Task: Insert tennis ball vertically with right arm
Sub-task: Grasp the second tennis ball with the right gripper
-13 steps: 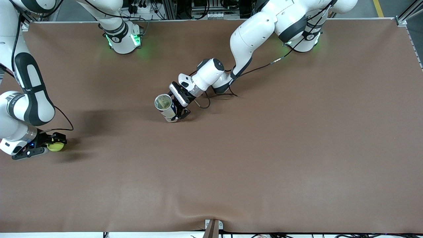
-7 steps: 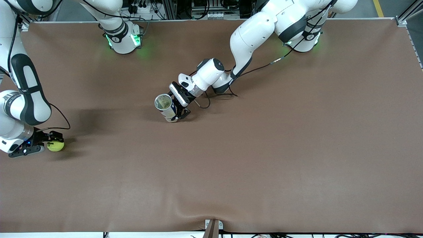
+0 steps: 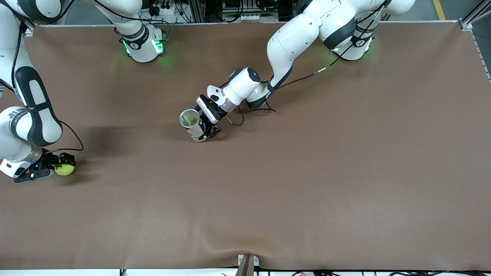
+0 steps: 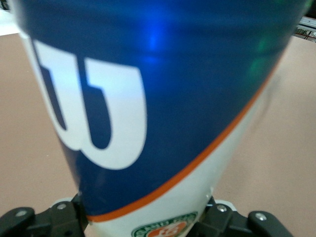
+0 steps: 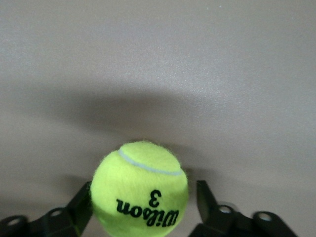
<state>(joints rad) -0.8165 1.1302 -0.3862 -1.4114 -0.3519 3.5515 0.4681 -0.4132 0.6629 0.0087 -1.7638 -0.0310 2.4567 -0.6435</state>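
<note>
The right arm (image 3: 32, 115) comes down the edge of the frame at its own end of the table (image 3: 307, 191). Its right gripper (image 3: 61, 168) is low, right at the brown top. A yellow-green ball (image 3: 65, 170) sits on the table there, a bit below the middle of the frame. In the right wrist view the ball (image 5: 140, 182) is between the two black fingers (image 5: 79, 210). One finger touches it and the other has a thin dark gap beside it, so the right gripper (image 5: 143, 197) is around the ball but not squeezing it yet.

Near the middle of the frame, a little above center, stands a can (image 3: 193, 128) with its open mouth up, well apart from the ball.

The left arm (image 3: 291, 46) reaches down from the top of the frame. Its left gripper (image 3: 203, 130) is clamped on the can low down, holding it and waiting. In the left wrist view the can (image 4: 148, 98) fills the frame, blue over white with an orange line, and the left gripper (image 4: 148, 219) presses it from both sides.
</note>
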